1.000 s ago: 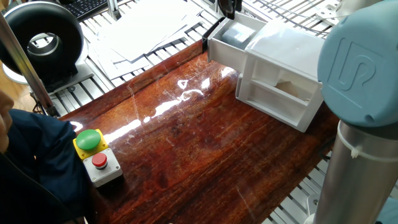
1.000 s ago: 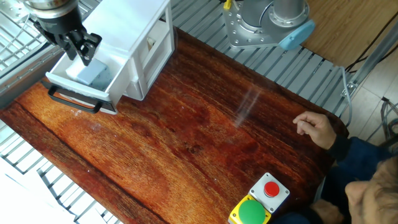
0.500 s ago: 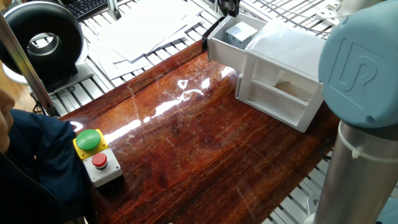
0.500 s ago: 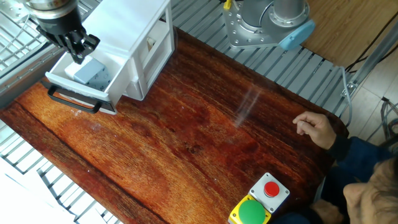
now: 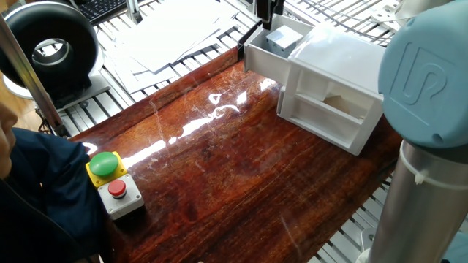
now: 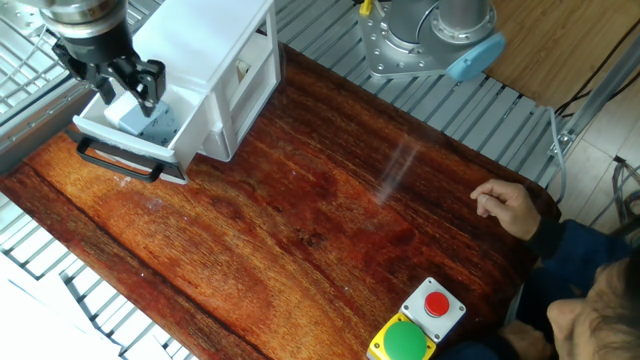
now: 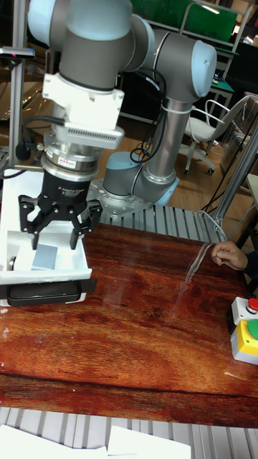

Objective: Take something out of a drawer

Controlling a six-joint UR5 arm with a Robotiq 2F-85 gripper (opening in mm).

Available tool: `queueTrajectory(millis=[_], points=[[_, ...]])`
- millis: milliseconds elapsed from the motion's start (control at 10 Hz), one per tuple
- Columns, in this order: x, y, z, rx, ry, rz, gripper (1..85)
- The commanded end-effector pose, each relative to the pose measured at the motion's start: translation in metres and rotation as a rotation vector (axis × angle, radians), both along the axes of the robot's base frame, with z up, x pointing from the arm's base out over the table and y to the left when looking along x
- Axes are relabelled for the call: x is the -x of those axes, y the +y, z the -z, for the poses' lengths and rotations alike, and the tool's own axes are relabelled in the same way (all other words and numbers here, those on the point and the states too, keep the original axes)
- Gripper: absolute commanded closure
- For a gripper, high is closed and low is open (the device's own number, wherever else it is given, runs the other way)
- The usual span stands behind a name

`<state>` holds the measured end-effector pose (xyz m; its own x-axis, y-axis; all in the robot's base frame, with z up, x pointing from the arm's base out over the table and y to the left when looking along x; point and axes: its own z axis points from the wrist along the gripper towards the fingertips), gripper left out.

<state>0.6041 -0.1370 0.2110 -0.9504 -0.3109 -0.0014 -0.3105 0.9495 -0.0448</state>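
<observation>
Tall fixed view: gripper wide open, holding nothing, above cube in drawer; risk is 1 finger clipping the drawer wall on descent.

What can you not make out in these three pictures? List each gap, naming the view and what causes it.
- End effector: one fixed view cuts it off at the top edge.
- Cube: whether the fingers touch it is unclear in any view.
- Drawer floor: mostly hidden by its walls and the end effector.
- Lower drawer: contents too dim to identify in one fixed view.
</observation>
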Motion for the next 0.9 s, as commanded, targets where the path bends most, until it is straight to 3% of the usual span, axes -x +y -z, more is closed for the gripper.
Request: queueTrajectory(millis=[0,200,800], points=[[0.000,-0.008,0.014,-0.018,-0.008,0.088,19.0],[0.005,-0.012,0.022,-0.019,0.012,0.127,19.3],[-0.002,-0.015,0.032,-0.046,-0.019,0.219,18.7]])
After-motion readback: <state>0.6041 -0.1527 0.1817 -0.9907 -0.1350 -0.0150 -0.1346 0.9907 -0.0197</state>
